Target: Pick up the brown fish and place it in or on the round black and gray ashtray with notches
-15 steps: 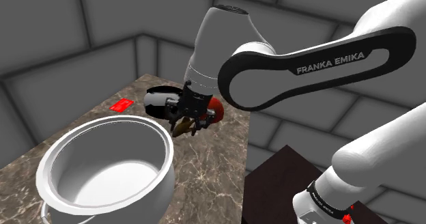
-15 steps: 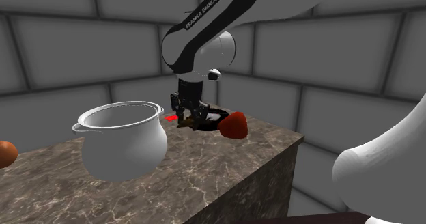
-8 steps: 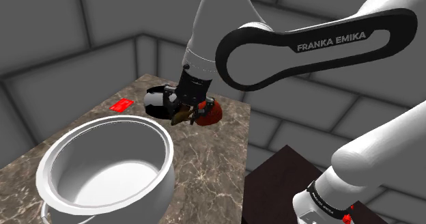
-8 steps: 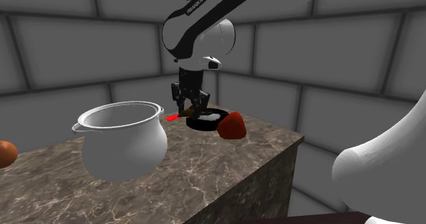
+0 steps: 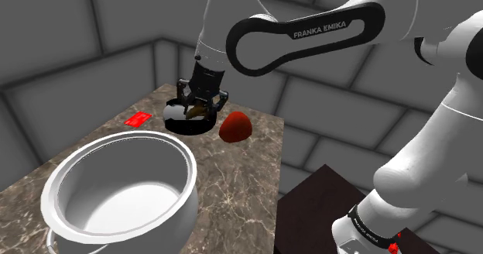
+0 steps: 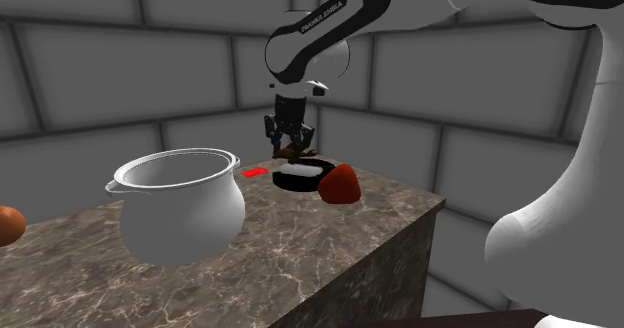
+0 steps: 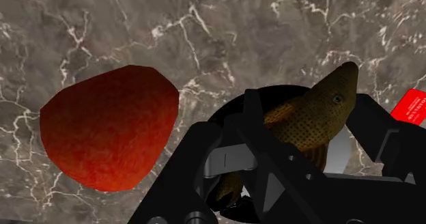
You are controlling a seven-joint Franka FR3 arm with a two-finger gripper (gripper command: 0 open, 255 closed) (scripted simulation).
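Marble countertop point(image 5: 232, 175), and the gripper point(image 5: 199, 105) is clamped on the brown fish point(image 7: 310, 110), hanging right over the ashtray point(image 6: 298, 179) so a release should land it inside. Red lump point(image 5: 236, 126) sits just beside the ashtray.

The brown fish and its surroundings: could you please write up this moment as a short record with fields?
Gripper: shut on the brown fish, above the ashtray
Brown fish: clasped between the fingers, head sticking out past them
Ashtray: round, black and grey, on the marble counter, beneath the fish
Red lump: on the counter beside the ashtray
White pot: large, upright, in the shoulder view's lower left
Red card: flat on the counter beyond the pot
Task state: fish not yet released
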